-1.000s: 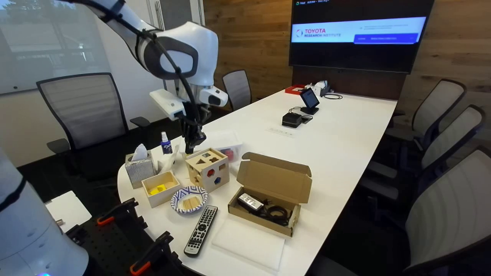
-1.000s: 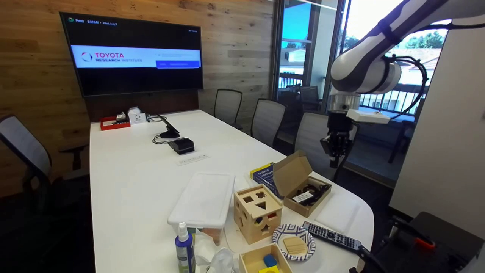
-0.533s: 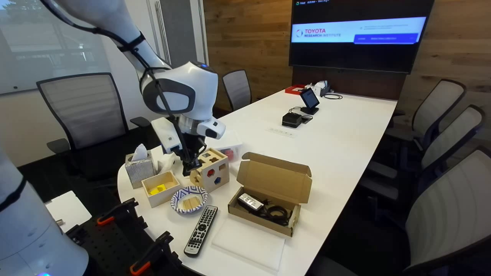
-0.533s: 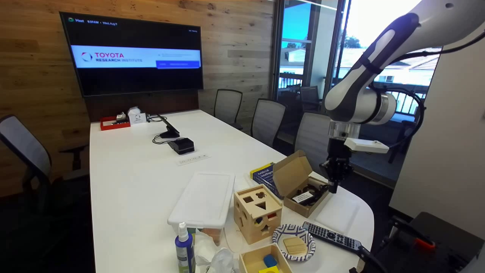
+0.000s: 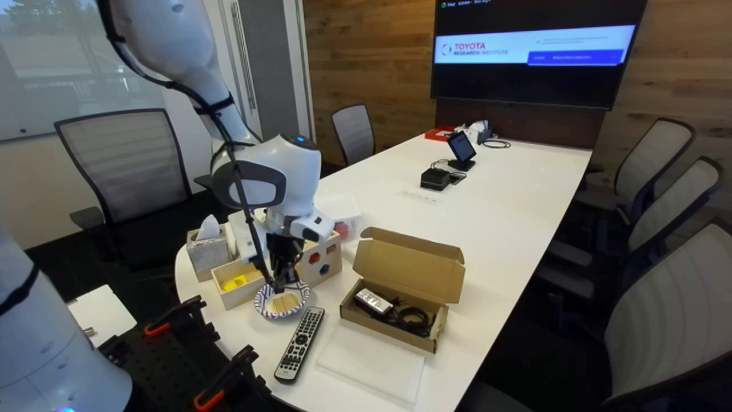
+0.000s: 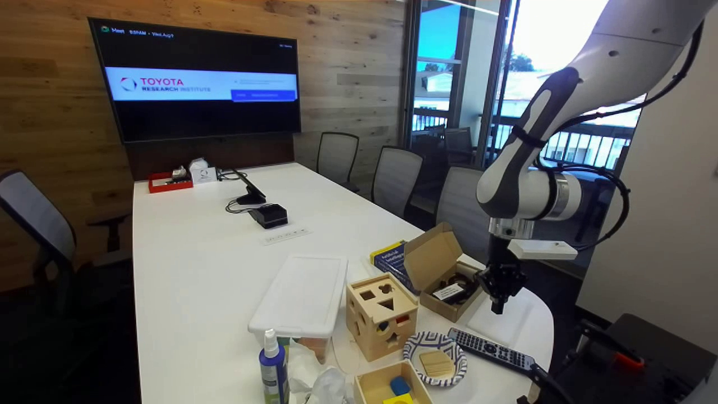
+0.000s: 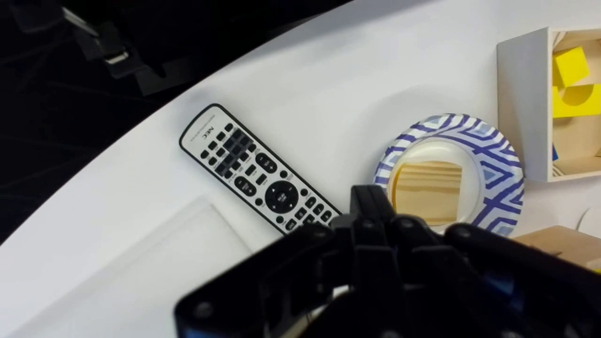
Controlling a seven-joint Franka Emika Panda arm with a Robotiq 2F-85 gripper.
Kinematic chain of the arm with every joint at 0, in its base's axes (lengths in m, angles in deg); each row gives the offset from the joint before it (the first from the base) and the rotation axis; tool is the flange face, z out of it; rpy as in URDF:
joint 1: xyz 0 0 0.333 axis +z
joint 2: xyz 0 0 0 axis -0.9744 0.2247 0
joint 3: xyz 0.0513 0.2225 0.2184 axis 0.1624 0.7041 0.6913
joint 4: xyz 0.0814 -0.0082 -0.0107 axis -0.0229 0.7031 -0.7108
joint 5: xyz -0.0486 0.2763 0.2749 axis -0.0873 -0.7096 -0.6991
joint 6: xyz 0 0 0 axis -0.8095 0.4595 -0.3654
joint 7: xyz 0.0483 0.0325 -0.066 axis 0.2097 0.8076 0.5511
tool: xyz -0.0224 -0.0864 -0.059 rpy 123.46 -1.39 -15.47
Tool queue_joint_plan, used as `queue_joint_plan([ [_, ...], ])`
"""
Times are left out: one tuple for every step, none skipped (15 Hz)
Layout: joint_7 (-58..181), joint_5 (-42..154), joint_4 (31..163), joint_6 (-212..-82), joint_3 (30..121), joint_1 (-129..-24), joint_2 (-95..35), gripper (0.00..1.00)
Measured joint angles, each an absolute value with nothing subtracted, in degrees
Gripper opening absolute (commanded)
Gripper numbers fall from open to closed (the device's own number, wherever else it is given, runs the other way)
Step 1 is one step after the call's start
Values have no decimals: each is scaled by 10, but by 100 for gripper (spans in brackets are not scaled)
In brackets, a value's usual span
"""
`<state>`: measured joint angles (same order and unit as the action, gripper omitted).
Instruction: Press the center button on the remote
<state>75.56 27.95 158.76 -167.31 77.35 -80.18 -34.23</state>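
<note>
The remote (image 5: pixel 299 344) lies flat on the table near its rounded end, and it also shows in an exterior view (image 6: pixel 491 349). In the wrist view the remote (image 7: pixel 225 149) has a silver face, a black edge and black buttons. Its round center button (image 7: pixel 281 197) is in plain view, left of my fingertips. My gripper (image 7: pixel 371 199) is shut and empty, fingertips together. It hides the remote's lower end in the wrist view. In both exterior views the gripper (image 5: pixel 278 284) (image 6: pixel 497 306) hangs above the table, pointing down and apart from the remote.
A patterned paper bowl (image 7: pixel 497 188) with flat wooden pieces sits beside the remote. A wooden tray (image 7: pixel 521 108) holds yellow blocks. A wooden shape box (image 6: pixel 381 322), an open cardboard box (image 5: pixel 409 266) and a flat white foam sheet (image 5: pixel 372 366) stand nearby.
The arm has come down steadily, bringing the gripper lower towards the table near the bowl and remote. The gripper stays shut. The remote and other objects have not moved.
</note>
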Motion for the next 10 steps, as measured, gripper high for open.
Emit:
queue_joint_plan([
  [756,274,1587,-1680,781,-807,-328,0],
  [756,270,1585,-1687,789,-813,-314,0],
  [755,268,1584,-1695,796,-819,-300,0],
  [753,268,1583,-1705,803,-824,-285,0],
  [750,268,1582,-1718,808,-829,-271,0],
  [744,268,1579,-1730,814,-834,-257,0],
  [741,268,1576,-1743,820,-841,-242,0],
  [739,268,1572,-1754,825,-847,-228,0],
  [735,269,1565,-1763,829,-854,-215,0],
  [732,271,1556,-1768,832,-861,-202,0],
])
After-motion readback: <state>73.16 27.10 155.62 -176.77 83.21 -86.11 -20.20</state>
